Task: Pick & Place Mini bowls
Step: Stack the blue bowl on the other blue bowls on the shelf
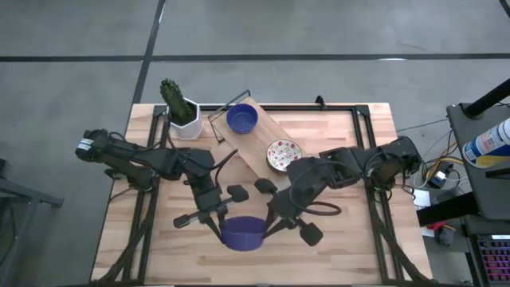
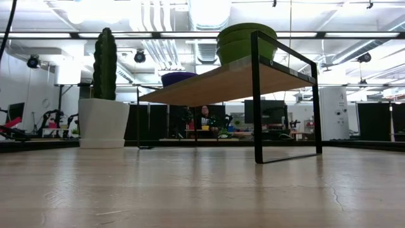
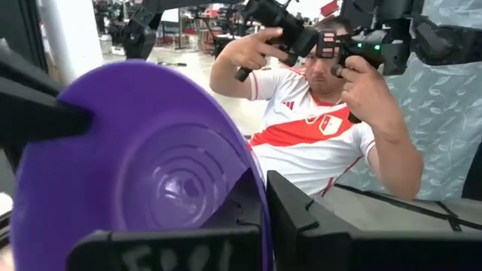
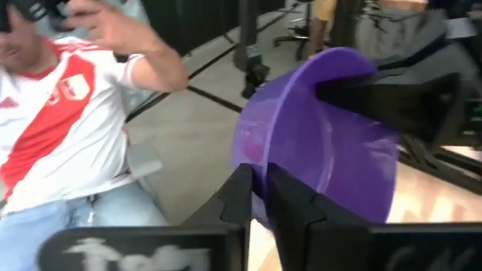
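A purple mini bowl (image 1: 243,233) hangs in the air over the table's near edge, between my two grippers. My left gripper (image 1: 222,226) comes at it from the left and my right gripper (image 1: 268,226) from the right, each shut on its rim. A blue mini bowl (image 1: 241,119) and a cream speckled mini bowl (image 1: 284,155) rest on the wooden shelf board (image 1: 259,135) at the far middle. The low view shows neither gripper nor the held bowl. My left gripper (image 3: 263,197) pinches the purple bowl's rim (image 3: 258,177) between its two fingers, one inside the bowl and one outside. It reaches in about level from the table's left. The bowl is lifted clear of the table. My right gripper (image 4: 260,192) has the bowl's opposite rim (image 4: 251,162) between its two fingers, one on each face of the wall. It comes from the table's right, slanting slightly down. The bowl is tipped and clear of the table.
A white pot with a cactus (image 1: 182,112) stands at the far left beside the black-framed shelf rack (image 2: 256,95). Bare wooden tabletop (image 1: 335,247) lies below and beside the held bowl. A person in a white and red shirt (image 3: 316,128) sits beyond the table.
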Controlling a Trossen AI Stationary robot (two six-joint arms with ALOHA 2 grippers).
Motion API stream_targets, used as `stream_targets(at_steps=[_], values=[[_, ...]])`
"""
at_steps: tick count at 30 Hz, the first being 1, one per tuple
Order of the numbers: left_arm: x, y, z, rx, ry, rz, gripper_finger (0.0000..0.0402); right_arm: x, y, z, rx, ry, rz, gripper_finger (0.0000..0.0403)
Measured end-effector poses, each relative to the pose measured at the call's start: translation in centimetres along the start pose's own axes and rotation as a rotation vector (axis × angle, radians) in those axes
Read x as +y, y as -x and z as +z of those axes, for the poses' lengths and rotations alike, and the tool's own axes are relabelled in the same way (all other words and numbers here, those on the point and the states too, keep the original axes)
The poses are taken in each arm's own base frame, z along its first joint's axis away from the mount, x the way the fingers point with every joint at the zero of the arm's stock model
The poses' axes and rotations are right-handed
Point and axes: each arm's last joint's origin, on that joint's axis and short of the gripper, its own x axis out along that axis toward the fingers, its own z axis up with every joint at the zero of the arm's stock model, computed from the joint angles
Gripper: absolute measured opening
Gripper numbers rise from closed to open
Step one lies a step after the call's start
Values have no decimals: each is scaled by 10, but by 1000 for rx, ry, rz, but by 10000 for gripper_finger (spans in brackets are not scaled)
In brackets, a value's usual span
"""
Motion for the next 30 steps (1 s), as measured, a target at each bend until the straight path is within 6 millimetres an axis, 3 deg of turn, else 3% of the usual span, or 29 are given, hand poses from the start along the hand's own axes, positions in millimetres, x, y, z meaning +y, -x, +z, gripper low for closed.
stream_targets(at_steps=[8,13,19,22,27,30], values=[[5,7,-10,107,72,154,0,-2,1,-2,17,-45,-102,141],[9,20,-18,226,148,373,0,3,26,2,27,-35,-259,188],[9,35,-22,322,182,596,0,19,65,9,-2,-47,-352,200],[10,44,-22,407,131,855,0,24,73,10,-20,-81,-357,199],[18,68,-15,555,11,1262,0,37,78,12,-38,-92,-322,195],[27,81,-16,637,-49,1372,0,38,68,10,-18,-88,-315,194]])
